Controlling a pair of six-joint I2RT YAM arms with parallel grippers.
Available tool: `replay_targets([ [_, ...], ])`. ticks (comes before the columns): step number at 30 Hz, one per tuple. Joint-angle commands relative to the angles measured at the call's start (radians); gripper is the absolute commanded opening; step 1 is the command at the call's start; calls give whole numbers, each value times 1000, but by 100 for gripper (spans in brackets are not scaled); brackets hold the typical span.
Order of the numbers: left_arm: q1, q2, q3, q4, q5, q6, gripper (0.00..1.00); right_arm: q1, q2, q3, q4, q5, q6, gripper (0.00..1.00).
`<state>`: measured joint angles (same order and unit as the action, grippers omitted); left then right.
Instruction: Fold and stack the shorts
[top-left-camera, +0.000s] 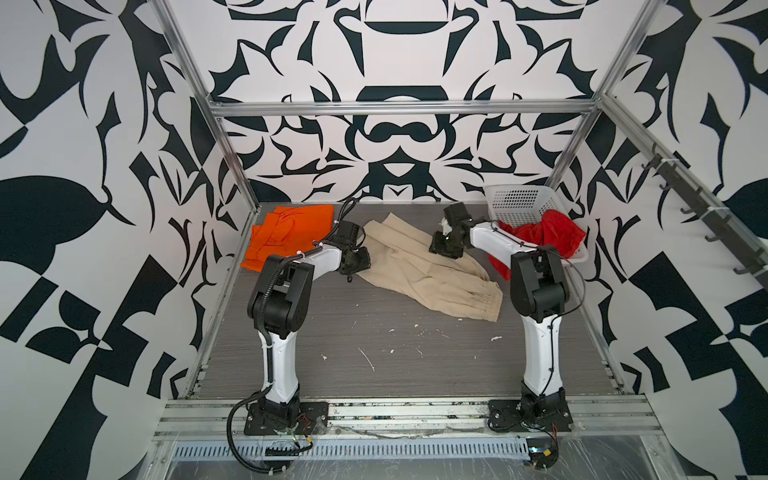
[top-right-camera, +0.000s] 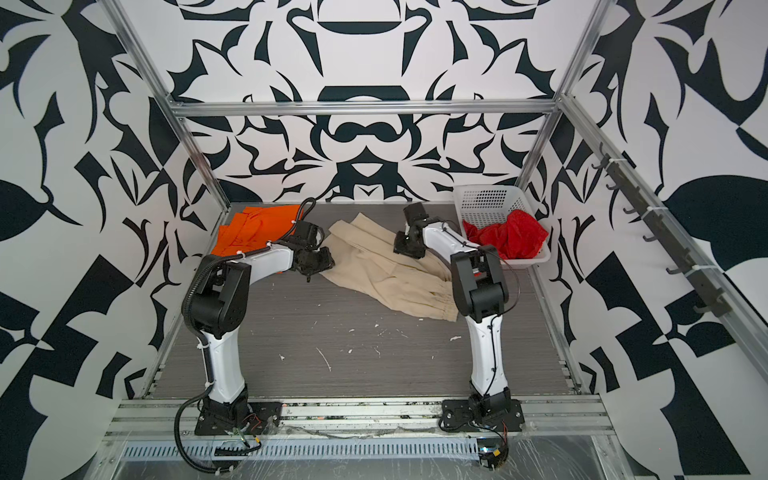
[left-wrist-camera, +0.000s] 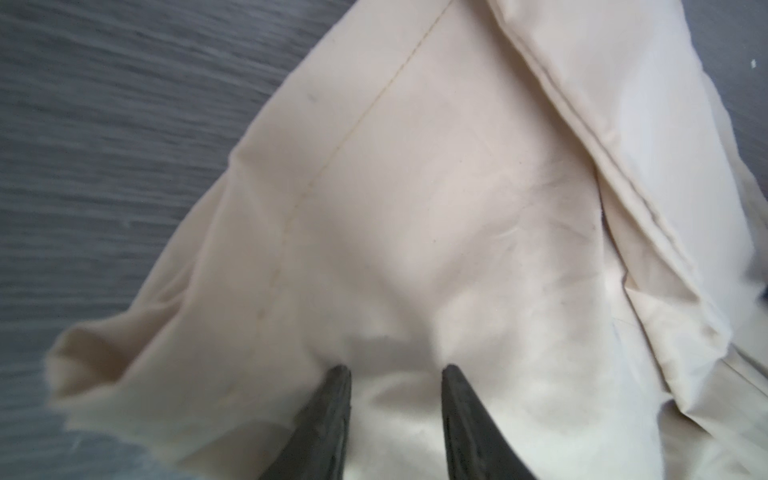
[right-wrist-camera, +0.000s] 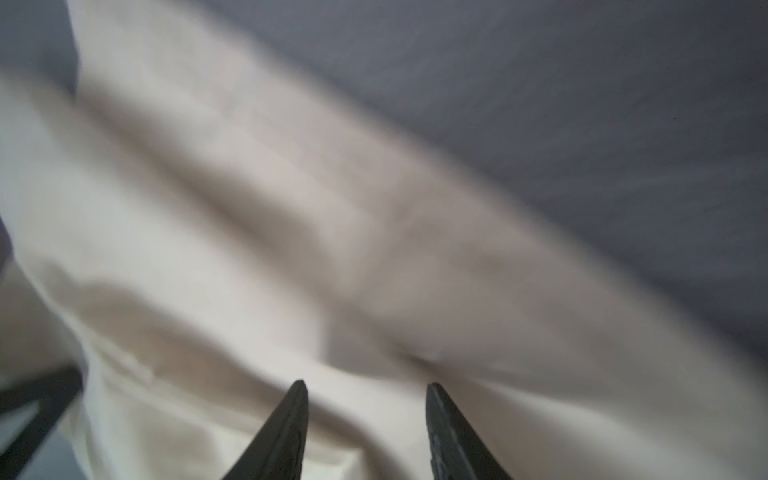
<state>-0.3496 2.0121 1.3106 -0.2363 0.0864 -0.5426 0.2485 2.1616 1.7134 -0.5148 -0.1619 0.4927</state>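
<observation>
Left gripper (left-wrist-camera: 395, 374) first: your jaws are sitting partway apart with both tips down at the beige shorts (top-left-camera: 432, 270). I don't see any fold actually pinched between them, so I'd call it unclenched, not gripping. Right gripper (right-wrist-camera: 368, 388) looks like the same deal, prongs spread over beige cloth with nothing clamped (that wrist view is pretty smeared though, so take it with a pinch of salt).

Where stuff is: in both top views the beige pair lies spread diagonally across the middle of the table (top-left-camera: 374, 353). The legs point toward the back wall and the gathered waistband sits near the right arm's elbow. You've got one gripper at its left edge and one over the middle of its back edge. That reads to me like the setup for a two-handed fold, each arm taking its own side so the cloth goes over evenly instead of bunching.

Orange shorts (top-left-camera: 286, 237) are in the back left corner and look folded, so my guess is that's your stack spot. Red shorts (top-left-camera: 548, 237) are slumped in the white basket (top-left-camera: 519, 199) at the back right, spilling over its rim, not started. Roughly one of three done, I reckon.

It's thin floppy fabric, so catch both layers or only the top one lifts
</observation>
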Motion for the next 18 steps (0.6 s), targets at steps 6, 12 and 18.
replay_targets([
  [6, 8, -33, -20, -77, 49, -10, 40, -78, -144, -16, 13, -64, -98, 50],
  [12, 5, -84, 45, -28, 143, -45, 39, 58, -332, -218, 6, -74, -232, 51],
  [18, 2, 3, 141, -12, 157, -42, 37, 114, -432, -355, 20, 14, -356, 66],
])
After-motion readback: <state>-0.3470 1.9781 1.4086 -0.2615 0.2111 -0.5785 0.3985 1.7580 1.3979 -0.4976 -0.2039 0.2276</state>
